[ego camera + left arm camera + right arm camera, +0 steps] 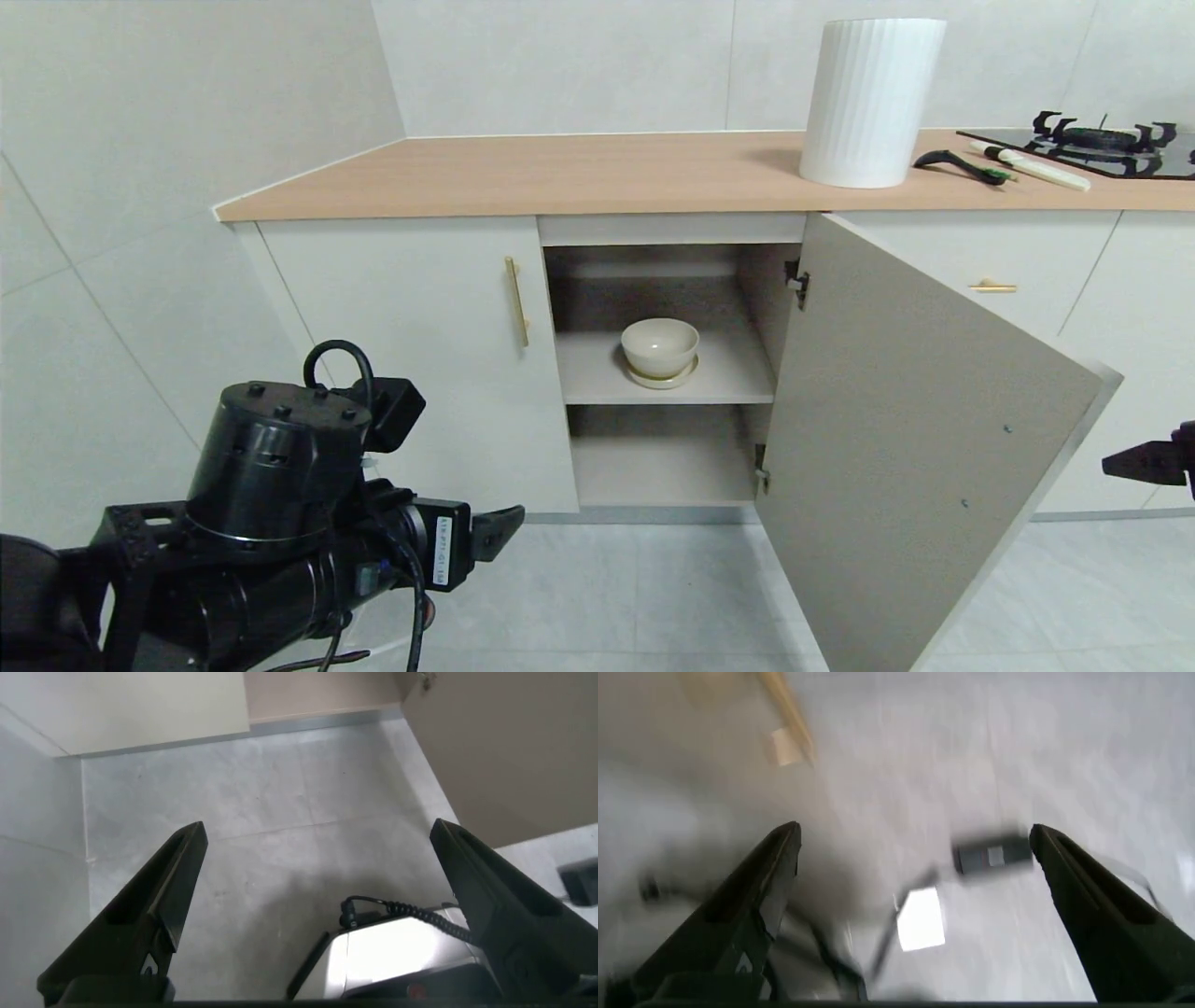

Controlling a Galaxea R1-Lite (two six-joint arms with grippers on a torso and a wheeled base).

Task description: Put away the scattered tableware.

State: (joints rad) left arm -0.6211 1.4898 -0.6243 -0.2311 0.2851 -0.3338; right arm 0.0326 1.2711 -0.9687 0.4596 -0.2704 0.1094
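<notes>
Logged bowl on plate, upper shelf, door open. Found left tool and right tool spread wide, empty, low. Judged near task's end: next probably shutting door.

Surface: carrying a ribbed white canister and two utensils.
Shelf: holding a saucer, a bowl sitting on it.

We see a glossy, glazed-looking bowl, a smooth matt shelf and cabinet door, a wood-grain table, a brass-coloured metal handle, and a ribbed matt white canister.
</notes>
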